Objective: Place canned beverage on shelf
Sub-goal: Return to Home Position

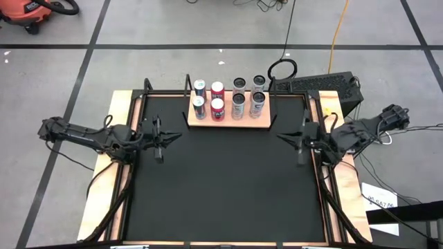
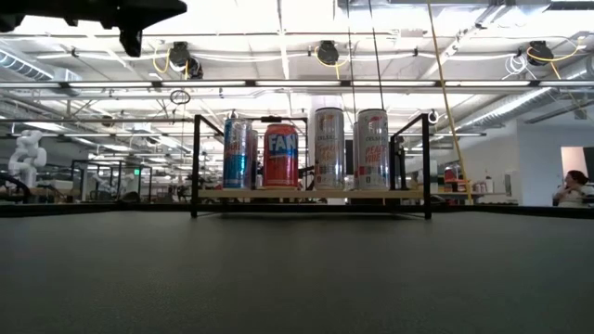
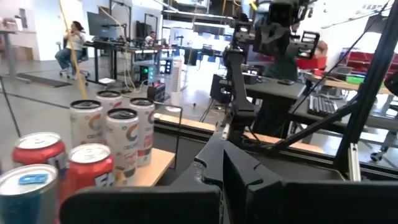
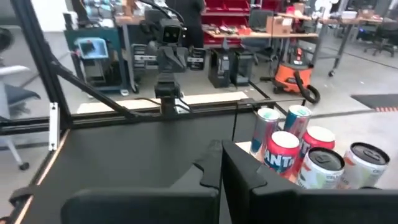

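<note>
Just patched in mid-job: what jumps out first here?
The shelf at the far edge of the table, filled with eight cans in two rows: two blue cans, two red cans, four white cans. The left gripper and right gripper hang empty and shut over the table's side edges.

Two dark jointed arms point(image 1: 90, 136) — black cables point(image 1: 385, 137)

Eight upright cans point(image 1: 217, 107), two rows of four, on light-wood shelf point(image 1: 228, 123).

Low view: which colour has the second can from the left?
That can is red with white letters, clearest in the low view.
</note>
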Controlling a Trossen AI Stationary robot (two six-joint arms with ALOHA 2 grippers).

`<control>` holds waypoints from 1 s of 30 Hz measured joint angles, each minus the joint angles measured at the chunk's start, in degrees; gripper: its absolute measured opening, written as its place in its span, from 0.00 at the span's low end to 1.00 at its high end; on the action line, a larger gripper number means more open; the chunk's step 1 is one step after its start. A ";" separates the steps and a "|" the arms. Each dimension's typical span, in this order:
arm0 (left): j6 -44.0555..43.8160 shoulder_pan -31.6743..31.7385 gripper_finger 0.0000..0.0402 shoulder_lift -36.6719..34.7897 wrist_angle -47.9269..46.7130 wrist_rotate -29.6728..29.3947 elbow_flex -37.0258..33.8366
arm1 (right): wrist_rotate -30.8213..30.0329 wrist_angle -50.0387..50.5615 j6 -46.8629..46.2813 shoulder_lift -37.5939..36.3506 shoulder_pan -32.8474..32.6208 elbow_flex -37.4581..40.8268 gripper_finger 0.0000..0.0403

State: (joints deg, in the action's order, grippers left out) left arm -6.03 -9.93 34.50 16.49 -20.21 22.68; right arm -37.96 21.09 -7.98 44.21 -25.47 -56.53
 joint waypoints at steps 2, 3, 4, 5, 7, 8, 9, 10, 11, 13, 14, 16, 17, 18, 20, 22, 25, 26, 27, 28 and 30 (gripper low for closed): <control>0.57 0.07 0.00 -2.02 -2.38 -0.29 -0.26 | 0.33 -0.53 0.45 -3.32 0.00 3.11 0.00; 0.87 0.13 0.00 -3.05 -3.71 -0.31 -0.41 | 0.35 -0.31 0.97 -4.89 0.00 4.53 0.00; 0.88 0.13 0.00 -4.07 -4.54 -0.30 -0.68 | 0.56 -0.30 1.51 -6.46 0.00 6.11 0.00; 0.90 0.13 0.00 -5.08 -5.38 -0.26 -0.99 | 0.88 -0.32 2.00 -8.09 0.01 7.77 0.00; 0.96 0.15 0.00 -7.15 -5.30 0.68 -2.38 | 1.90 -2.05 3.11 -11.05 0.40 11.33 0.00; 0.93 0.15 0.00 -8.15 -5.26 0.86 -3.33 | 1.95 -4.00 3.54 -12.09 0.92 13.31 0.00; 0.86 0.15 0.00 -9.08 -5.25 0.99 -4.30 | 2.08 -6.84 4.22 -12.97 1.56 15.36 0.00; 0.83 0.15 0.00 -9.86 -5.14 1.05 -5.22 | 2.41 -10.00 5.19 -13.61 2.30 17.33 0.00; 0.74 0.15 0.00 -10.53 -4.83 1.06 -6.24 | 3.88 -13.44 6.46 -13.95 3.11 19.42 0.00; 0.36 0.15 0.00 -11.67 -4.20 1.05 -8.41 | 7.29 -20.62 8.85 -14.08 4.88 23.51 0.00; 0.06 0.15 0.00 -12.01 -3.68 1.01 -9.44 | 9.13 -23.72 9.92 -14.03 5.82 25.11 0.00; -0.99 0.15 0.00 -12.52 -1.51 0.96 -11.11 | 12.55 -27.77 10.18 -13.99 7.42 27.52 0.00; -1.00 0.15 0.00 -12.73 -0.59 0.97 -11.89 | 13.72 -28.20 9.53 -14.02 8.23 28.29 0.00; -1.01 0.15 0.00 -12.97 -0.25 0.98 -12.44 | 14.21 -28.19 8.98 -14.04 9.01 28.68 0.00; -0.83 0.15 0.00 -13.27 -0.33 0.98 -12.83 | 14.23 -27.62 8.26 -14.13 10.36 29.22 0.00; 0.51 0.20 0.00 -13.66 -0.57 0.97 -12.91 | 14.30 -26.23 8.44 -14.68 11.52 29.38 0.00; 2.55 0.22 0.00 -14.93 -0.65 0.98 -12.92 | 16.30 -24.78 9.59 -17.26 13.01 29.40 0.00; 3.14 0.22 0.00 -15.65 -0.77 0.97 -12.91 | 17.15 -24.91 10.05 -18.63 13.45 29.40 0.00; 3.47 0.22 0.00 -16.43 -0.87 0.96 -12.90 | 17.21 -24.69 10.25 -20.14 13.73 29.40 0.00; 3.72 0.22 0.00 -17.21 -0.92 0.96 -12.92 | 17.24 -23.59 10.25 -21.76 13.93 29.40 0.00; 4.65 0.22 0.00 -19.05 -1.38 0.68 -12.90 | 17.24 -20.31 9.99 -25.11 14.22 29.39 0.00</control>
State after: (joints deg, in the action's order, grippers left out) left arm -1.38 -9.72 15.45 15.11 -19.53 9.78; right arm -20.72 0.79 2.01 19.10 -11.25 -27.14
